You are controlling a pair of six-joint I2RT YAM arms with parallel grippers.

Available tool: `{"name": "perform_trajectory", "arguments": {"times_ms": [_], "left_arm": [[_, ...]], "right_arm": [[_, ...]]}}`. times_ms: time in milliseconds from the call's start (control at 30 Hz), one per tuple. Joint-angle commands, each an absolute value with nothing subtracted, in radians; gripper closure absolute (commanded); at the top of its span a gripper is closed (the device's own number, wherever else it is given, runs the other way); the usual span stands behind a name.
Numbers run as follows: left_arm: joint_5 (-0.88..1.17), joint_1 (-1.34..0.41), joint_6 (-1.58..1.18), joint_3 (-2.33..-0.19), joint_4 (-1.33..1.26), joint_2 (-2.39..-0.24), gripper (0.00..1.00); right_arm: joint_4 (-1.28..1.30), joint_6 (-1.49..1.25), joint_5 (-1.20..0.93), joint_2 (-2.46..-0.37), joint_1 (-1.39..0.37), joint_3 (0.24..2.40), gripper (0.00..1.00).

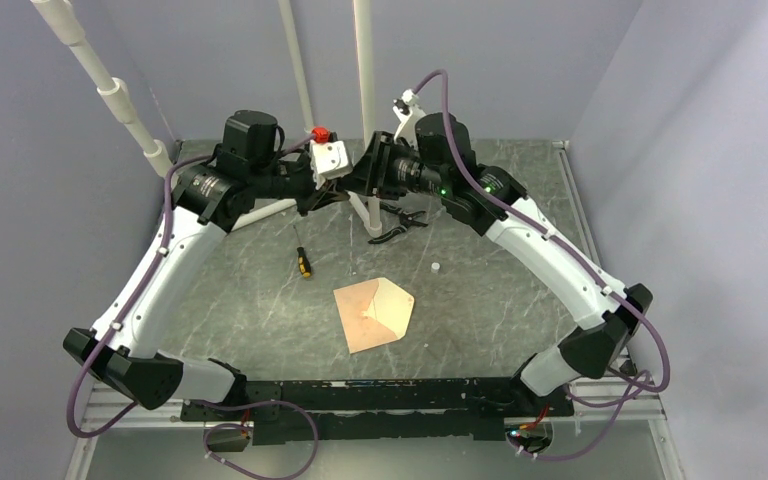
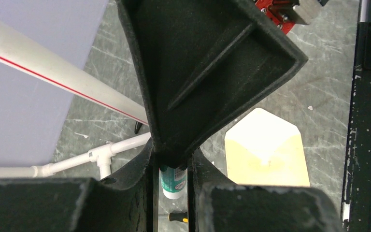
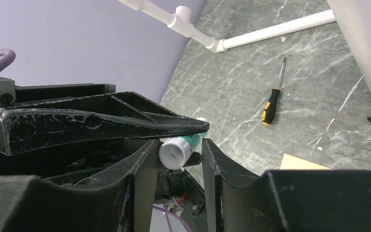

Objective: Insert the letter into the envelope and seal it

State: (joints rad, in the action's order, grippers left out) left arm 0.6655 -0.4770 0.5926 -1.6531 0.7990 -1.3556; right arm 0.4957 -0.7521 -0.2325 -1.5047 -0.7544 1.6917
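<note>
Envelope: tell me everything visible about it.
The envelope is peach-tan paper, a rectangular body with a pointed flap. It lies flat on the grey marbled table, flap open and pointing to the robot's right, paler inner side up. Creases run out from its middle. Only the table touches it.

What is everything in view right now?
envelope: one, peach-tan, flap open, table centre.
letter: no separate sheet visible.
glue stick: one, white-teal, held up over far table.
screwdriver: one, yellow-black, beyond envelope's left.
pliers: one, black, far centre.
small white piece: one, white, beyond envelope's right.
pipe frame: one, white, far edge.
table: one, grey marbled.
left fingers: black, shut on glue stick.
right fingers: black, either side of its end.
</note>
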Motion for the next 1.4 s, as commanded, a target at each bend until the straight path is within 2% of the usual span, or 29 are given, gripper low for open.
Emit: {"name": "perform_trajectory", "arguments": {"times_ms": [0,100,133,200,267,300,400,467,533,900,1000,1067,1133,1200,1267,1333,1367], "left_arm": [[0.666,-0.493,0.628,-1.657,0.778,-1.319,0.98],[0.658,-0.497,0.63,-1.655,0.779,-1.318,0.98],[0.653,-0.497,0.628,-1.654,0.776,-1.317,0.98],[0.634,-0.497,0.609,-1.648,0.764,-1.312,0.95],[0.604,-0.497,0.576,-1.645,0.755,-1.306,0.8],[0.591,-0.497,0.559,-1.645,0.756,-1.303,0.71],[0.549,-0.497,0.513,-1.636,0.758,-1.291,0.44],[0.549,-0.497,0.491,-1.625,0.764,-1.286,0.35],[0.567,-0.496,0.474,-1.616,0.771,-1.289,0.32],[0.733,-0.495,0.372,-1.606,0.738,-1.343,0.31],[0.768,-0.495,0.341,-1.602,0.713,-1.36,0.33],[0.785,-0.495,0.332,-1.608,0.715,-1.375,0.38],[0.796,-0.495,0.331,-1.617,0.725,-1.388,0.5],[0.82,-0.495,0.339,-1.625,0.739,-1.394,0.72],[0.829,-0.495,0.345,-1.623,0.746,-1.394,0.86],[0.836,-0.495,0.355,-1.621,0.756,-1.392,0.97],[0.841,-0.495,0.357,-1.619,0.761,-1.392,0.97]], "right_arm": [[0.584,-0.725,-0.197,-1.546,-0.768,1.768,0.6],[0.604,-0.711,-0.193,-1.568,-0.776,1.787,0.61],[0.607,-0.71,-0.194,-1.572,-0.777,1.792,0.66],[0.611,-0.704,-0.192,-1.573,-0.778,1.8,0.85],[0.616,-0.694,-0.181,-1.565,-0.776,1.805,0.97],[0.623,-0.689,-0.173,-1.56,-0.774,1.809,1.0],[0.647,-0.678,-0.17,-1.537,-0.757,1.814,1.0],[0.655,-0.68,-0.197,-1.518,-0.738,1.803,1.0],[0.645,-0.691,-0.25,-1.498,-0.716,1.78,1.0],[0.561,-0.747,-0.405,-1.424,-0.654,1.668,1.0],[0.533,-0.757,-0.433,-1.416,-0.652,1.65,1.0],[0.531,-0.758,-0.442,-1.413,-0.65,1.648,1.0],[0.525,-0.761,-0.445,-1.41,-0.65,1.643,1.0],[0.516,-0.765,-0.449,-1.408,-0.647,1.634,1.0],[0.506,-0.768,-0.454,-1.405,-0.646,1.627,1.0],[0.49,-0.771,-0.461,-1.401,-0.645,1.617,1.0],[0.479,-0.771,-0.468,-1.397,-0.644,1.611,1.0]]}}
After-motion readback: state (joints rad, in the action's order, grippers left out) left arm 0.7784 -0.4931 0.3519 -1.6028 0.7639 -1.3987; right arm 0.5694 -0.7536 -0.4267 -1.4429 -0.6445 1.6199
